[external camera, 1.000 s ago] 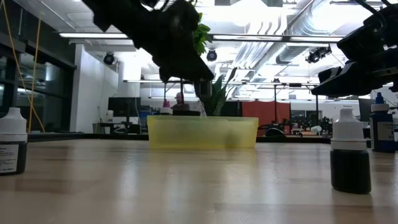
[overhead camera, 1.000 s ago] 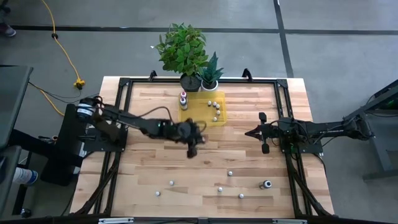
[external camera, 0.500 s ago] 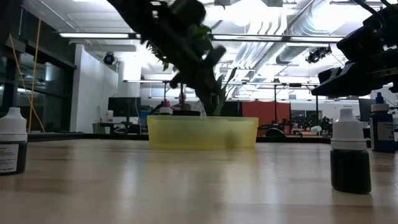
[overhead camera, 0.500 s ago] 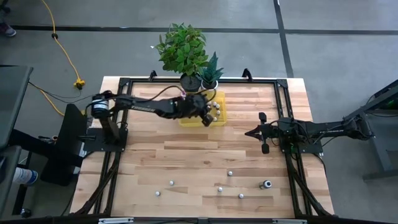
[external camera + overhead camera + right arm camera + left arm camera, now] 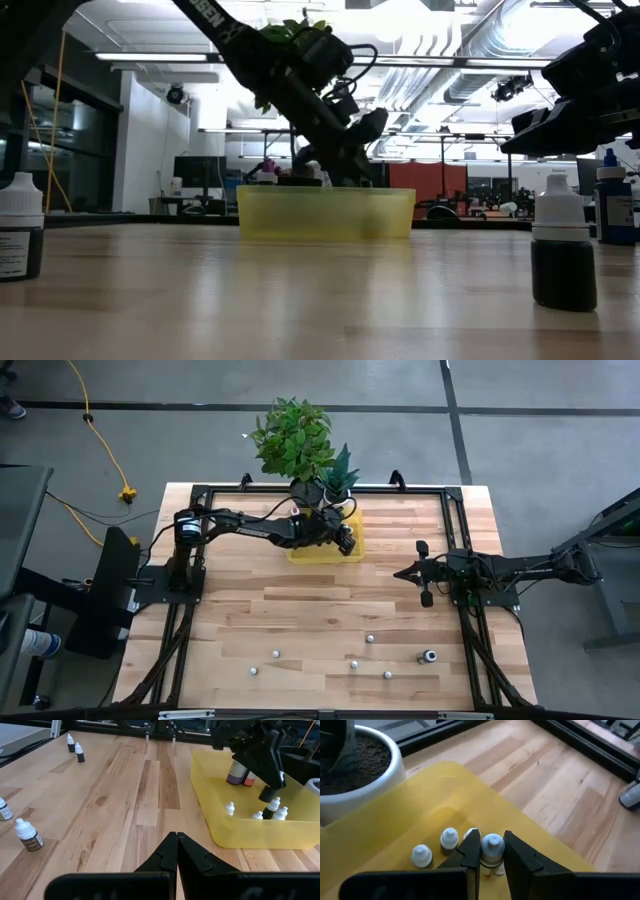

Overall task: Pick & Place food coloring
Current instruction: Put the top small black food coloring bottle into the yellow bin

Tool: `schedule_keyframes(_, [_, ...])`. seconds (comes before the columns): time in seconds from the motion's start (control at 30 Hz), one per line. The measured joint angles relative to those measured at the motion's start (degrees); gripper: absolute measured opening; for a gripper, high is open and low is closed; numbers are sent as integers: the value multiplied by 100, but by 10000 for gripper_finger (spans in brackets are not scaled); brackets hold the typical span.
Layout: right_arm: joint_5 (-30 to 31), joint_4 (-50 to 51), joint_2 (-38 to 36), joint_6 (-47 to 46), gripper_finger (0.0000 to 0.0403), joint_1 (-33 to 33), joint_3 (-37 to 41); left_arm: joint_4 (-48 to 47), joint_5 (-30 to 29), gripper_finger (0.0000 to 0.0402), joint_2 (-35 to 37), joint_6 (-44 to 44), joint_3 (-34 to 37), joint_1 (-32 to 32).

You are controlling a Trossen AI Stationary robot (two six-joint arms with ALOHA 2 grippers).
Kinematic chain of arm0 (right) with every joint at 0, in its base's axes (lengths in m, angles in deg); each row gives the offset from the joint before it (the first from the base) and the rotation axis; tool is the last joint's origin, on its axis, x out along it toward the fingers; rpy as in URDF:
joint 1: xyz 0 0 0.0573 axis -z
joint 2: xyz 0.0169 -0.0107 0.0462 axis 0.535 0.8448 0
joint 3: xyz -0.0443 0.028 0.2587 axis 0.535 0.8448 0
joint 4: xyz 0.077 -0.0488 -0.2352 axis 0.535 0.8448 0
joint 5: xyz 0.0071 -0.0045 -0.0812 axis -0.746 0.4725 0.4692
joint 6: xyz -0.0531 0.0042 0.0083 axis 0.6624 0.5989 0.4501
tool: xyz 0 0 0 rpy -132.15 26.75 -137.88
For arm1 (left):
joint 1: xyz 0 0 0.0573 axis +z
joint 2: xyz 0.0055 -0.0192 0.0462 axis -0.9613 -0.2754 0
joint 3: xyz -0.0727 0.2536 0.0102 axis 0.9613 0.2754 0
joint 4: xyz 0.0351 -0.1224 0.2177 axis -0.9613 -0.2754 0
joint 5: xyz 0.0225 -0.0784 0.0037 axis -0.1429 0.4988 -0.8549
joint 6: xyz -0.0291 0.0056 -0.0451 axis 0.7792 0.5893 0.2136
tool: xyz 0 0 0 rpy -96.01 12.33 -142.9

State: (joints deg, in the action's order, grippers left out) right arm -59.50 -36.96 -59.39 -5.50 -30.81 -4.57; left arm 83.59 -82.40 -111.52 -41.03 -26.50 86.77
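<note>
A flat yellow tray (image 5: 312, 550) lies at the table's far side and holds several small food coloring bottles (image 5: 449, 838) standing on its floor. My left gripper (image 5: 346, 541) reaches into the tray's right half, shut on one tiny white-capped, dark-bodied bottle (image 5: 492, 846). The right wrist view shows that same gripper (image 5: 269, 796) with the bottle (image 5: 271, 809) below it. More bottles (image 5: 370, 638) stand scattered on the wood near the table's front edge. My right gripper (image 5: 410, 573) waits at the right, shut with nothing in it. My left gripper pinches the small bottle just below its white cap (image 5: 493, 855) between its two fingertips. The fingers (image 5: 472, 851) slant down into the tray from the table's left. The bottle hangs nearly upright, cap up, inside the tray. Whether its base touches the tray floor I cannot tell.
Two potted plants (image 5: 298, 445) stand right behind the tray, and a white pot (image 5: 355, 775) sits close to my left gripper. Two larger bottles (image 5: 236, 771) stand in the tray's far left corner. A dark bottle (image 5: 429, 656) stands at the front right. A black frame (image 5: 455, 540) borders the table.
My left gripper has swung from the middle of the table toward the far edge, then along the yellow tray toward its right end. It has rolled and sunk lower, into the tray. The gap between its fingers looks the same.
</note>
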Motion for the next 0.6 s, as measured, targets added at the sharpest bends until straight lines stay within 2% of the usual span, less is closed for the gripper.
schedule_keyframes(0.23, [-2, 2, 0, 2, 0, -1, 0, 303, -36, 47, -163, -32, 77, -7])
schedule_keyframes(0.43, [-2, 2, 0, 1, 0, -1, 0, 1078, 112, 47, -193, -224, 488, -44])
schedule_keyframes(0.6, [-2, 2, 0, 0, 0, 0, 0, 1168, 86, 47, -205, -553, 730, -42])
